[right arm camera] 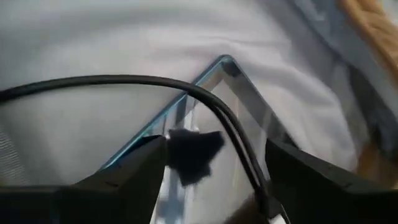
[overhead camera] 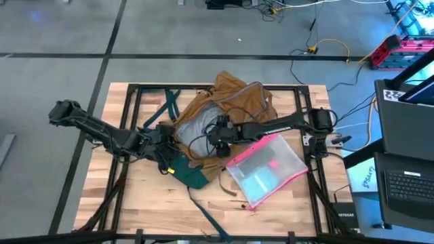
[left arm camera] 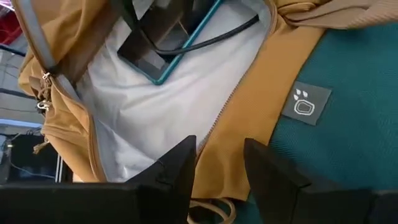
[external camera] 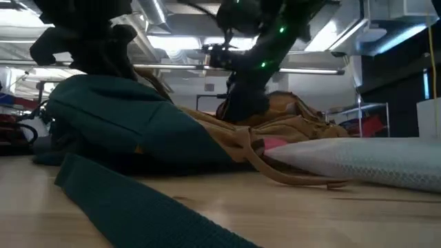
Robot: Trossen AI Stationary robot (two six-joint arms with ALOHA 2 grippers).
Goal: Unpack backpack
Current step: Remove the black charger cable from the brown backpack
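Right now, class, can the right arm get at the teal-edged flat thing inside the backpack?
Probably yes. The right gripper is already inside the backpack, open, its fingers either side of the flat thing. Only a black cable crosses in front.

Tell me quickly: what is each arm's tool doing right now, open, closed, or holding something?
Left tool: open, fingers straddling the backpack's tan opening edge, not clamped.
Right tool: open, inside the backpack around a teal-edged flat item, not yet gripped.
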